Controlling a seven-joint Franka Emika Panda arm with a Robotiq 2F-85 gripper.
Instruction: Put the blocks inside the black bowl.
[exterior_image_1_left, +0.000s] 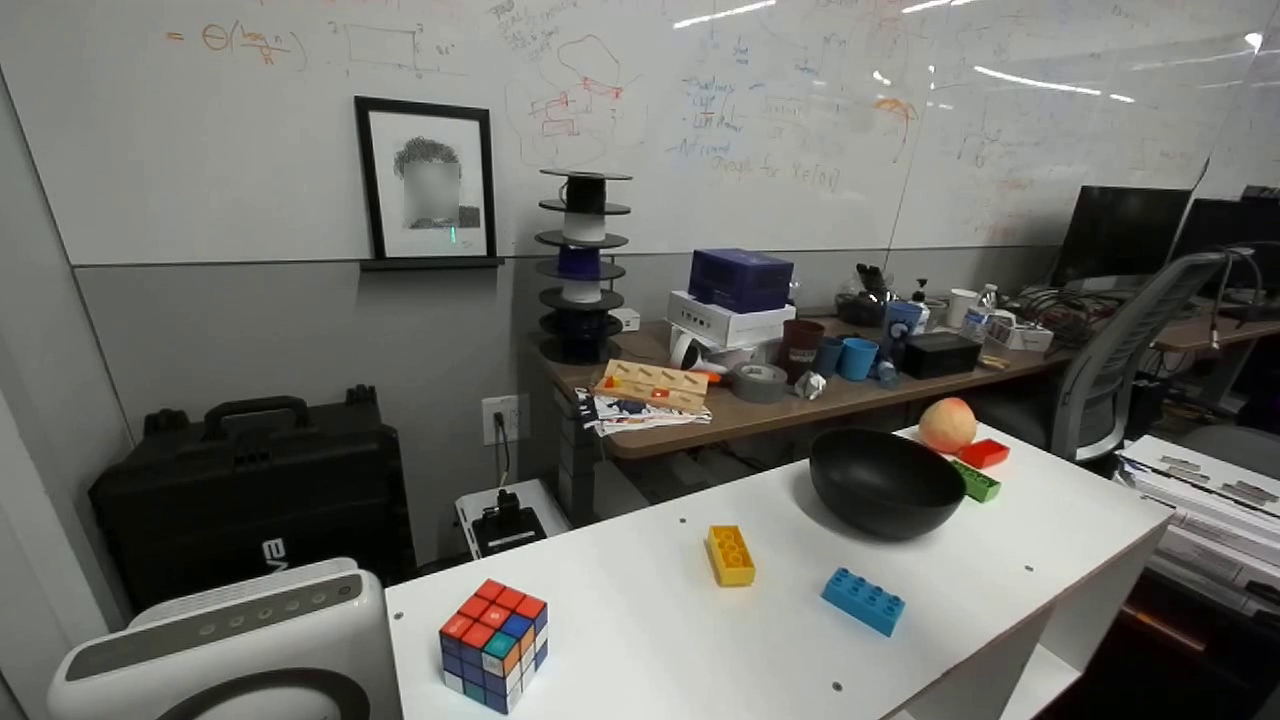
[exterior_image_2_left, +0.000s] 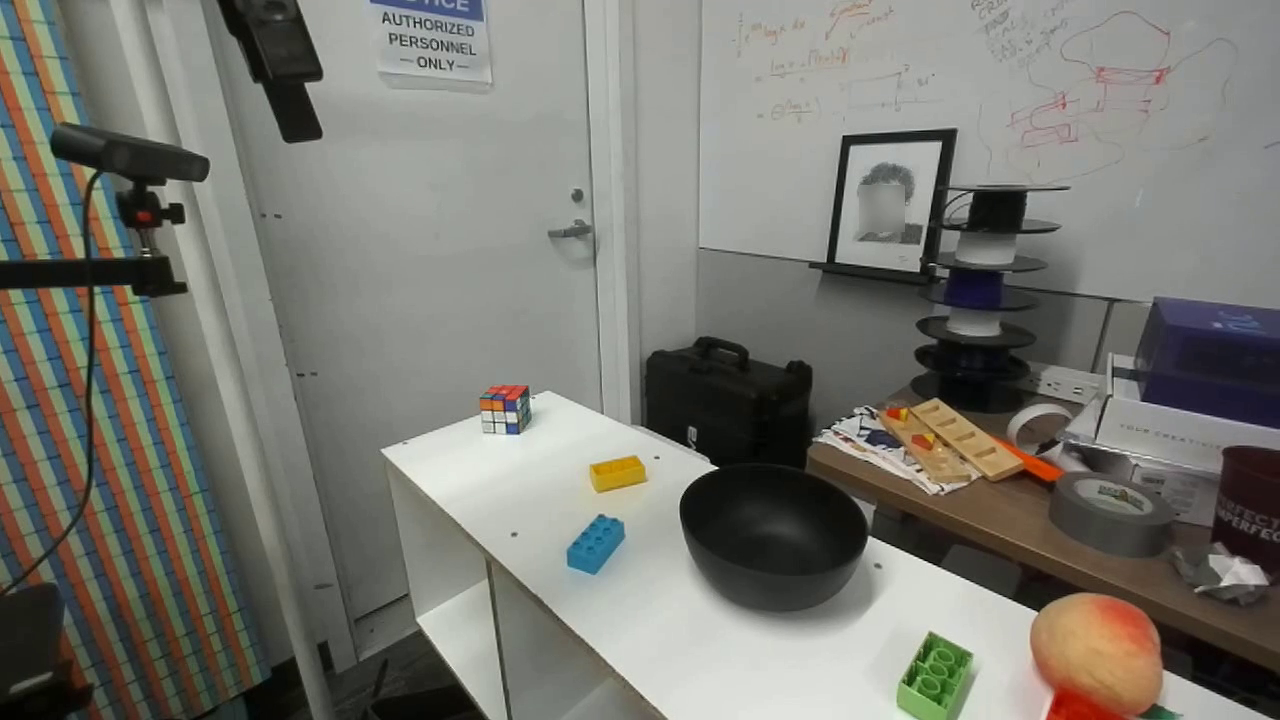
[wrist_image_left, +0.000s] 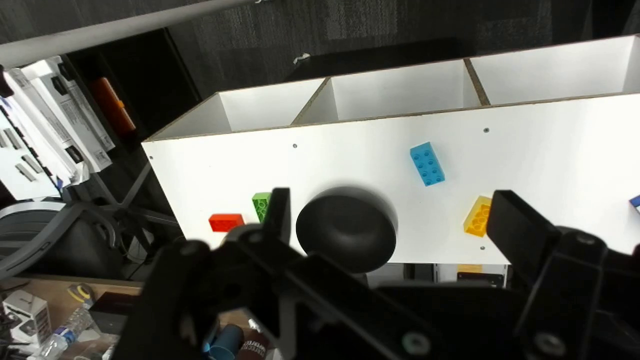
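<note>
On the white shelf top (exterior_image_1_left: 640, 640), sides taken as in an exterior view: yellow block (exterior_image_1_left: 731, 556), loose, left of the black bowl (exterior_image_1_left: 885, 495) and apart from it. Blue block (exterior_image_1_left: 864, 601), on the bowl's near side, toward the near edge. Green block (exterior_image_1_left: 976, 482), just right of the bowl, partly screened by it. Red block (exterior_image_1_left: 983, 454), right of and beyond the green one. Bowl: upright; no block shows inside. Status, as judged: at the outset; none delivered, all four blocks left to lift and drop in. Gripper (wrist_image_left: 392, 207), wrist view: above the shelf top, fingers (wrist_image_left: 517, 230) spread wide, nothing held. Peach-orange ball (exterior_image_1_left: 947, 425): beside the red block, contact uncertain. Rubik's cube (exterior_image_1_left: 495, 645): left end, well apart from the bowl, presumably to be left alone. Brown desk (exterior_image_1_left: 735, 418): beyond the far edge, running off to the right behind the bowl.
</note>
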